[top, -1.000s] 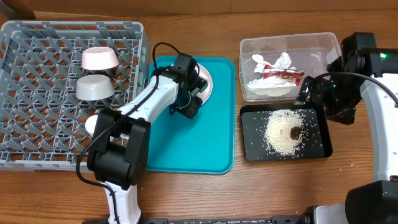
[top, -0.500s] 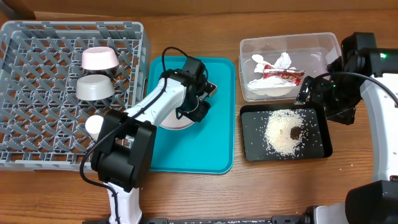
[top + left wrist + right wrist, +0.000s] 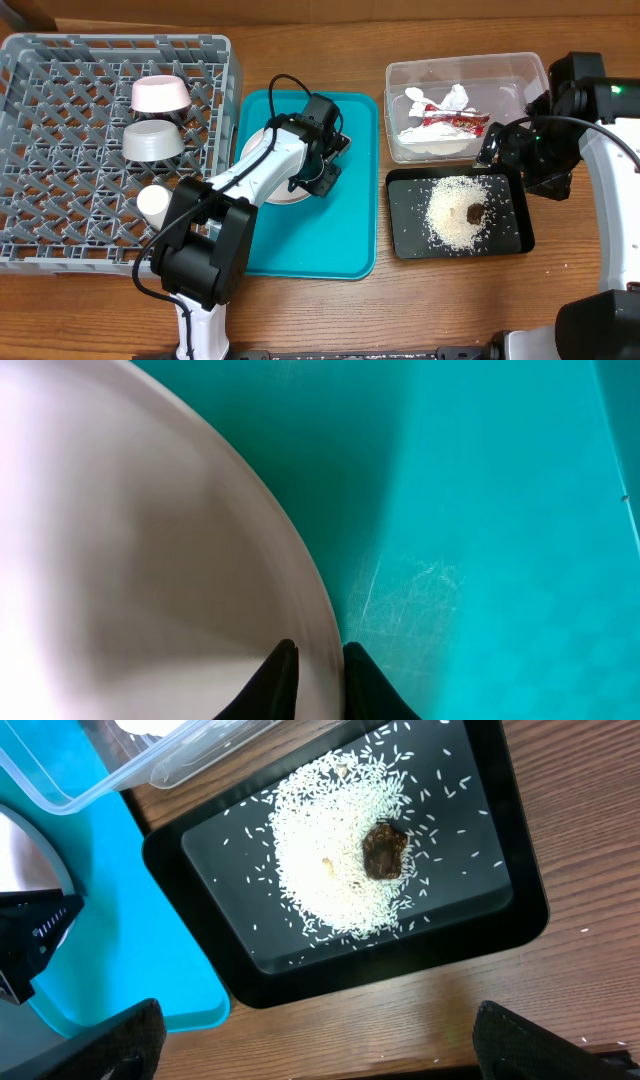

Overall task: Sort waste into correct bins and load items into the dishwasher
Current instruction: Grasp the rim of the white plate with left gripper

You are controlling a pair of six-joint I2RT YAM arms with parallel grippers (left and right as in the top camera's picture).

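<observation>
My left gripper (image 3: 320,168) is shut on the rim of the large white plate (image 3: 278,192), which is over the teal tray (image 3: 345,235). In the left wrist view both fingers (image 3: 318,660) pinch the plate's (image 3: 130,560) edge. The grey rack (image 3: 60,60) holds the pinkish dish (image 3: 160,95), grey bowl (image 3: 153,141) and white cup (image 3: 153,204). The clear tub (image 3: 470,72) holds the red-and-white wrapper (image 3: 455,123) and napkin (image 3: 445,98). The black tray (image 3: 400,235) holds rice (image 3: 448,218) and a brown lump (image 3: 474,213). My right gripper (image 3: 520,160) is open and empty beside the black tray (image 3: 200,920). The chopsticks are out of view.
The teal tray (image 3: 480,510) lies between the rack and the two bins. Bare wooden table (image 3: 400,1020) runs along the front under the right gripper (image 3: 320,1050). The clear tub's corner (image 3: 150,760) overhangs near the black tray.
The white plate has moved from the tray's far middle part toward its left middle. The right arm has not moved.
</observation>
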